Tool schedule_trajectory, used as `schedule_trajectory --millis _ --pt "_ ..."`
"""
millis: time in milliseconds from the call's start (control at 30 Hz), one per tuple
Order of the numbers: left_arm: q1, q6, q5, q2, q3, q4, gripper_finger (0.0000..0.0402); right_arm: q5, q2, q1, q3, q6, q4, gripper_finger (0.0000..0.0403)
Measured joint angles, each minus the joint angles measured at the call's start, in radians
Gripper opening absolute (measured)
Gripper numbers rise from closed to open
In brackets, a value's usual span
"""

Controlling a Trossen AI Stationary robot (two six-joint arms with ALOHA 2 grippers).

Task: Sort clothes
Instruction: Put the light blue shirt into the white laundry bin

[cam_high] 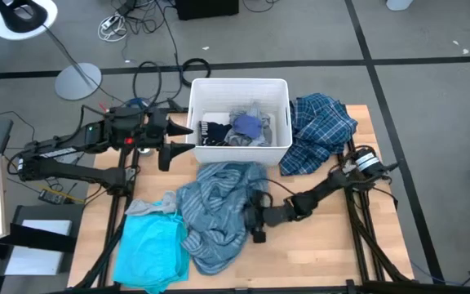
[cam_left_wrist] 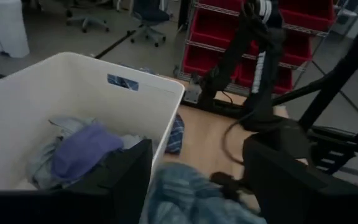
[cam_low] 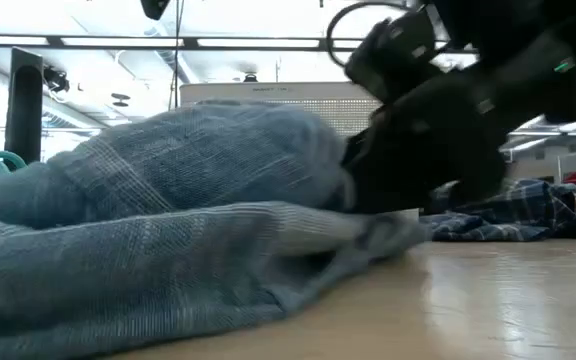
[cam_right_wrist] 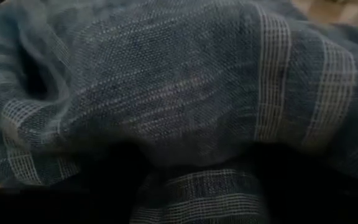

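on the wooden table, near its middle front, the blue-grey striped shirt lies crumpled in a heap. right gripper is down at table level against the right edge of that shirt, fingers spread wide with fabric bunched between and in front of them; right wrist view is filled with the striped cloth pressed up close. cannot tell if any fold is actually pinched, jaws read as apart. low view shows the same shirt as a big mound with the dark right gripper butting into its side.

left gripper hovers just beside the left wall of the white bin, fingers spread, nothing between them. left wrist view shows its two dark fingers apart, looking over the bin's corner and the striped shirt below.

bright turquoise garment lies flat at the front left corner of the table, touching the striped shirt. small grey piece sits at its upper edge. navy-white plaid shirt is piled at the back right, just beside the bin's right wall, also seen far off in the low view. inside the bin: a dark piece with white PUMA lettering, a bluish-purple piece and grey fabric.
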Motion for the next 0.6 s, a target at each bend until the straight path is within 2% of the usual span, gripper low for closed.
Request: schedule_trajectory --millis 100,167,233,367,400,500,600 --pt "-0.02 -0.03 0.0 -0.014 -0.022 -0.002 0.0257 -0.04 0.041 -0.059 0.0 -0.036 0.081 0.0298" --pt "-0.032 -0.042 0.001 -0.02 -0.033 -0.005 0.0257 -0.057 0.059 -0.093 0.005 -0.049 0.112 0.0268" --pt "-0.042 -0.047 0.001 -0.028 -0.042 -0.003 0.0257 -0.066 0.073 -0.121 0.02 -0.056 0.115 0.0215" --pt "-0.047 -0.055 0.0 -0.037 -0.046 -0.011 0.0257 -0.097 0.073 -0.168 0.054 -0.06 0.113 0.0057" --pt "-0.047 -0.053 -0.001 -0.038 -0.046 -0.016 0.0257 -0.112 0.063 -0.179 0.059 -0.071 0.111 0.003" --pt "-0.047 -0.037 -0.054 -0.047 -0.046 -0.057 0.0257 -0.119 0.014 -0.207 0.084 -0.085 0.11 0.0022" --pt "-0.049 -0.037 -0.166 -0.05 -0.046 -0.125 0.0257 -0.125 -0.074 -0.231 0.098 -0.124 0.111 0.0017"
